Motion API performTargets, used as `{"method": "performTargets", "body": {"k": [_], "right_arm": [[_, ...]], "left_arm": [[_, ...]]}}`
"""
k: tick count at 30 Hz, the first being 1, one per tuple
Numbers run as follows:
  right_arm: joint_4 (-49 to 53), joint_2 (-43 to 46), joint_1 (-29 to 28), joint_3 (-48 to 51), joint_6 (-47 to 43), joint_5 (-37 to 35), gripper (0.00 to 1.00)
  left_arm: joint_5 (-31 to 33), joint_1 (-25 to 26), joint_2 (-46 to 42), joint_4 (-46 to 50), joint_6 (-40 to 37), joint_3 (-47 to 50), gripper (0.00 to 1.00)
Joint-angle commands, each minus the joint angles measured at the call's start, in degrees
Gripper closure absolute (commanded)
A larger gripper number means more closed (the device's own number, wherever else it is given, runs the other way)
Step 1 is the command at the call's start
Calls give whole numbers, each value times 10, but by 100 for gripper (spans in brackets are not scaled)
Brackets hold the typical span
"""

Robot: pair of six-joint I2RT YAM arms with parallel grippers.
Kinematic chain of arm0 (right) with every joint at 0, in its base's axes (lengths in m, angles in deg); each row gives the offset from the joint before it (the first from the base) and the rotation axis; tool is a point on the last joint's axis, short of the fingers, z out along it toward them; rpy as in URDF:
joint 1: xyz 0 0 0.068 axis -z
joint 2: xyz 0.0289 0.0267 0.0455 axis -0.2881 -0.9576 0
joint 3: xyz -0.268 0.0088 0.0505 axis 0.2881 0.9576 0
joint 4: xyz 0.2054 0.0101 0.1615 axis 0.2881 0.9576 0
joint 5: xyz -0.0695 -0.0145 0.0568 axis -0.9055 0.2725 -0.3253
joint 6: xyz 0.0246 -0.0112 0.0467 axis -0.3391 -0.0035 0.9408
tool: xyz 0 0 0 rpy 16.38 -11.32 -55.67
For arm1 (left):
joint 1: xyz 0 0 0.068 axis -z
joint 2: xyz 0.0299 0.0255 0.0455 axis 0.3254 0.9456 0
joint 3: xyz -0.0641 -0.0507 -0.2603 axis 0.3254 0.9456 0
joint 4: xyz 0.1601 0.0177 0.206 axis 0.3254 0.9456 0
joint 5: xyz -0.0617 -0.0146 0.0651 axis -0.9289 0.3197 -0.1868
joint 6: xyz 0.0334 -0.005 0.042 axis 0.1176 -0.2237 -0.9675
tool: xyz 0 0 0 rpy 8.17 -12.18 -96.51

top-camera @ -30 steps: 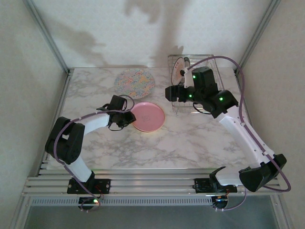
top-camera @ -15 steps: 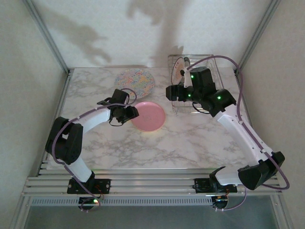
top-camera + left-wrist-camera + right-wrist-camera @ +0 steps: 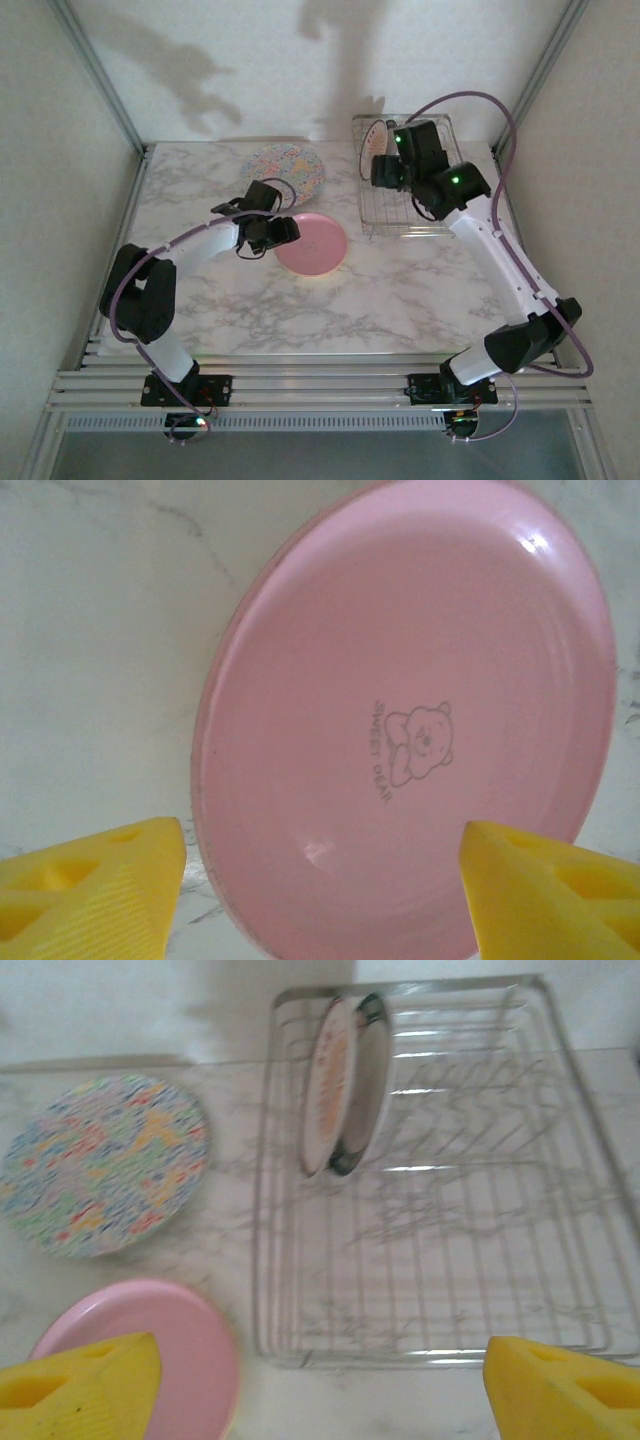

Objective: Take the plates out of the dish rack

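marble table (image 3: 400, 290), wire dish rack (image 3: 480, 1260) at far right, below right gripper (image 3: 320, 1390). plates, four: two upright plates (image 3: 330, 1085) at rack's far-left end, ahead of that gripper; one speckled plate (image 3: 100, 1165) and one pink plate (image 3: 400, 730) lying flat, the pink directly beneath left gripper (image 3: 320, 880). arms, two: both reaching forward, fingers spread wide, holding nothing.

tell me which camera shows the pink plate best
The left wrist view: the pink plate is close and sharp, and its bear print can be read. The top external view has it small, lying flat on the table. The right wrist view catches a blurred part of it at the bottom left.
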Motion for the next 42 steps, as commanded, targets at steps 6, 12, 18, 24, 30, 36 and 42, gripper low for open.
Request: {"method": "performTargets", "body": {"k": [6,12,18,24,30,36,42], "right_arm": [[-28,-129,88,-106,-19,-22,24],[-54,-243,144,-182,-17,93,33],[-4,-369,175,-309,-16,163,46],[-5,-425,191,-350,0,189,52],[-28,-449,192,-359,-3,209,51],[-32,-477,200,-378,5,225,53],[-43,-511,200,-410,4,242,58]], "left_arm": [[43,13,-82,-16,16,-19,26],[27,13,-161,-60,25,-25,26],[27,13,-231,-79,34,-18,26],[30,13,-290,-87,49,7,26],[39,13,-322,-83,54,18,26],[33,13,-347,-103,69,27,27],[39,14,-408,-170,75,43,28]]}}
